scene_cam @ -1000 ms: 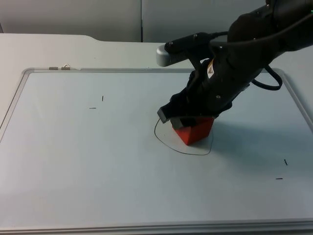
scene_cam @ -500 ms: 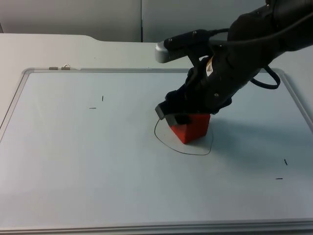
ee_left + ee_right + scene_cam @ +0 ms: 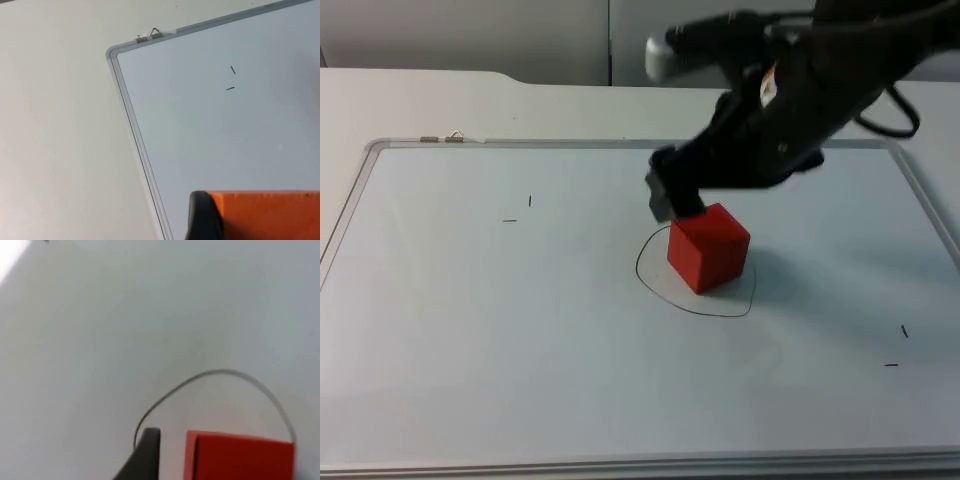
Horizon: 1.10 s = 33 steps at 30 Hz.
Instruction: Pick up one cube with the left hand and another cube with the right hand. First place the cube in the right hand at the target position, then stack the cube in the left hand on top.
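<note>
Risen off the red cube (image 3: 709, 248) since a second ago, the right gripper (image 3: 672, 197) now hangs just above and behind it, where earlier its fingers straddled the block; the cube has stayed on the whiteboard (image 3: 470, 330), inside the drawn outline (image 3: 650, 285) that marks the target. In the right wrist view one black fingertip (image 3: 142, 455) stands beside the red cube (image 3: 240, 457) with a gap of bare board between them, so the jaws look spread and hold nothing, and the pen outline (image 3: 165, 400) curves round both. The left gripper (image 3: 260, 220) has its fingers clamped on an orange cube (image 3: 270, 215), whose broad face sits against the dark fingertip (image 3: 202, 217); beyond it lie the whiteboard's metal frame (image 3: 135, 130), a clip at the board's edge (image 3: 152, 34) and two short pen ticks (image 3: 231, 79). By my reading the first placement is done and the stack is what remains. That move turns on one relation: the red cube sits well off to the right of where the left gripper waits over the board's left corner, with the right arm poised over the target between them, so the right arm probably has to clear away first. The overhead camera gives the cube's seat within the outline and its slightly turned faces; the left wrist camera alone gives the orange cube in hand.
</note>
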Available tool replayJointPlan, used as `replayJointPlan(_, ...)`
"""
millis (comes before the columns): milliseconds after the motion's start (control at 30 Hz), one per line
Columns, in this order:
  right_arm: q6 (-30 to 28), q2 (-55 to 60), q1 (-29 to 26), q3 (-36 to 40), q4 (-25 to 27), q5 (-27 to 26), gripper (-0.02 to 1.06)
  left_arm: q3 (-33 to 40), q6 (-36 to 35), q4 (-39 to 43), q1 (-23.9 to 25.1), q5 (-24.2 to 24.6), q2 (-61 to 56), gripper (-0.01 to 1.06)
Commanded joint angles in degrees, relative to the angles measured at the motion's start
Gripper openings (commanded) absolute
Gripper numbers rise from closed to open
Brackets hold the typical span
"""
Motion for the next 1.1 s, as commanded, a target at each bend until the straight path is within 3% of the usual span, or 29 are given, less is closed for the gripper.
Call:
replayJointPlan(0, -2.56, -7.18, 0.25, -0.54, -0.3, -0.36, 0.9, 0.07, 0.13, -0.14, -0.22, -1.01, -0.42, 0.03)
replayJointPlan(233, -5.79, -25.43, 0.25, -0.54, -0.33, 1.05, 0.9, 0.07, 0.13, -0.04, -0.22, -1.24, -0.42, 0.03)
replayJointPlan(367, -9.66, -38.61, 0.25, -0.44, -0.33, 4.83, 0.9, 0.07, 0.13, -0.04, -0.22, -1.87, -0.42, 0.03)
replayJointPlan(533, -10.05, -48.56, 0.25, -0.44, -0.08, 6.04, 0.9, 0.07, 1.18, -0.41, -0.22, -2.82, -0.16, 0.03)
replayJointPlan(633, -10.05, -52.32, 0.25, -0.44, -0.08, 8.95, 0.9, 0.07, 1.18, -0.41, -0.22, -2.95, 0.22, 0.03)
replayJointPlan(733, -12.98, -57.86, 0.25, -0.36, 0.4, 15.76, 0.9, 0.07, 1.18, -0.42, -0.22, -3.21, 0.96, 0.03)
replayJointPlan(800, -14.07, -59.25, 0.25, 0.0, 1.12, 16.45, 0.9, 0.07, 1.32, -0.66, -0.22, -3.42, 1.4, 0.03)
replayJointPlan(933, -14.95, -63.71, 0.25, 4.17, 1.6, 12.21, 0.9, 0.07, 4.54, -3.46, -0.22, -4.6, 3.48, 0.03)
replayJointPlan(1067, -14.95, -68.35, 0.25, 11.57, 1.58, 6.22, 0.9, -0.03, 12.24, -11.59, -0.22, -7.57, 7.56, 0.03)
